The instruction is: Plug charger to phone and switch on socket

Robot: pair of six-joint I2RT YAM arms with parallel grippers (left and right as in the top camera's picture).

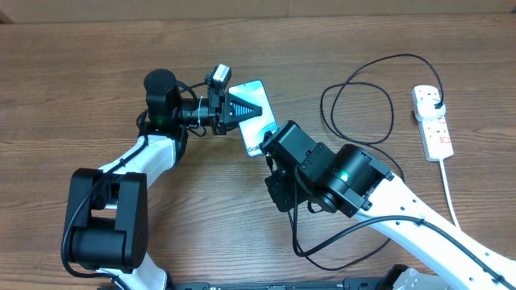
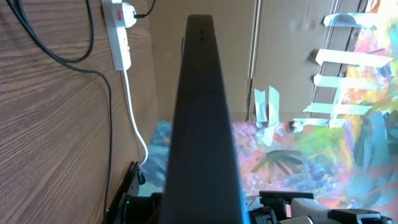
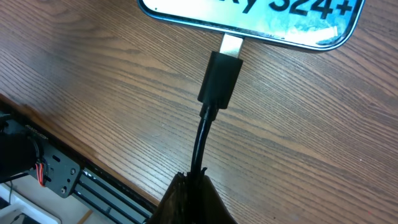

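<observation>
Right hand point(image 3: 189, 186) pinches the thin black charger cable point(image 3: 200, 140); its tip, just ahead, sits half in the slim teal-screened phone point(image 3: 249, 15). Crooked push could jam it. Left hand point(image 1: 258, 109) grip: on the phone.

Soft, even indoor light, with faint shadows on the wooden surface point(image 1: 81, 80).
The phone point(image 3: 249, 18) screen glows and washes out in the right wrist view; the right gripper point(image 3: 193, 202) there is a dark, unfocused blur.

- The table point(image 1: 81, 80) is surfaced in matt grained wood
- The phone point(image 3: 261, 18) is faced with glossy glass
- The charger point(image 3: 219, 79) is cased in matt black plastic
</observation>
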